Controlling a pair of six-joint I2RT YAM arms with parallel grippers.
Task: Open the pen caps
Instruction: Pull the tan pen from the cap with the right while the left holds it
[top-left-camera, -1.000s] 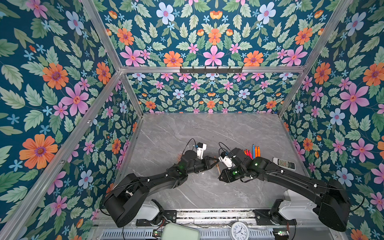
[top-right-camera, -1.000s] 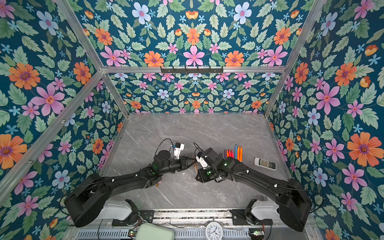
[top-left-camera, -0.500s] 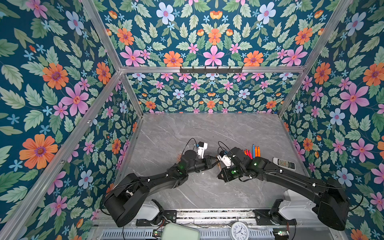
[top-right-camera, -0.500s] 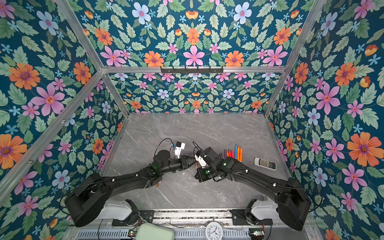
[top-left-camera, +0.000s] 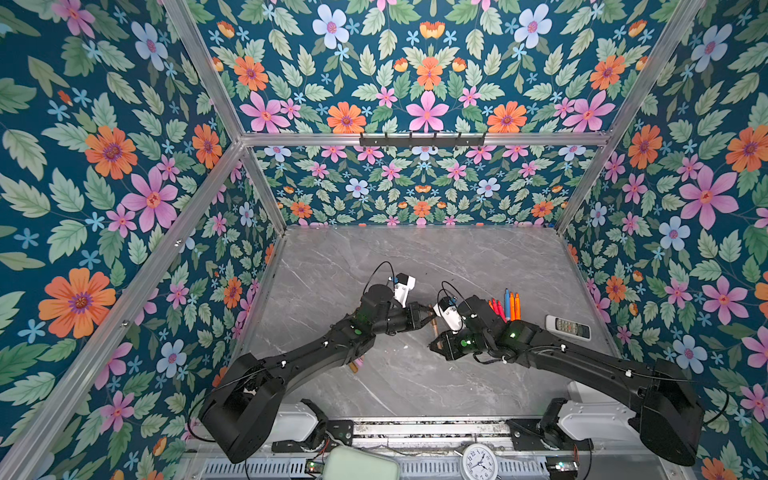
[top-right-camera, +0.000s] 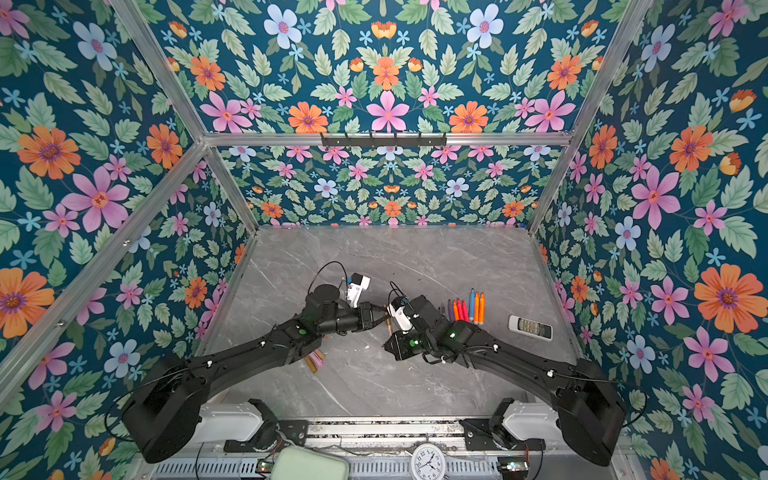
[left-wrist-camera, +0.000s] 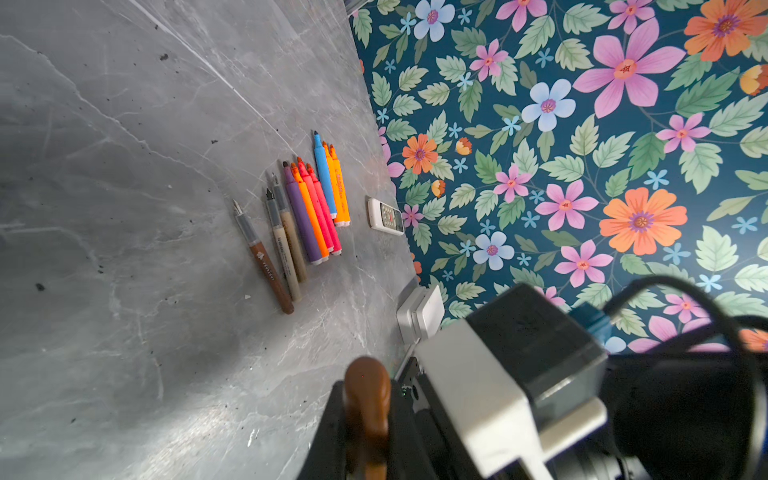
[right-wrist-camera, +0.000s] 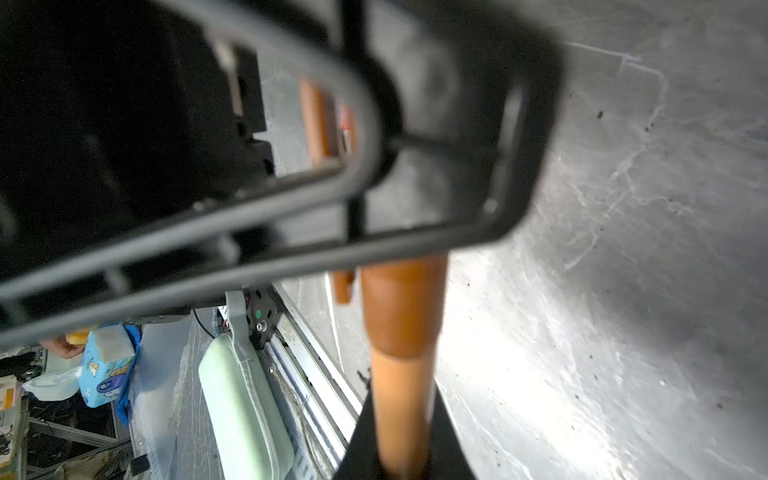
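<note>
Right claw (top-left-camera: 434, 341), wider a second ago, is pinching the pen barrel (right-wrist-camera: 400, 399); left claw (top-left-camera: 425, 318) is pinching its cap (left-wrist-camera: 366, 382) at twelve o'clock; seemingly stiff, slick plastic.

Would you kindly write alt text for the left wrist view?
A brown pen cap sits clamped in the left gripper in the foreground. Beyond, uncapped pens lie side by side on the grey table, a white remote beside them.

hour numerals, 12 at top, ring the clock (top-left-camera: 478, 462); print on the loose brown pen (left-wrist-camera: 266, 266) is illegible
</note>
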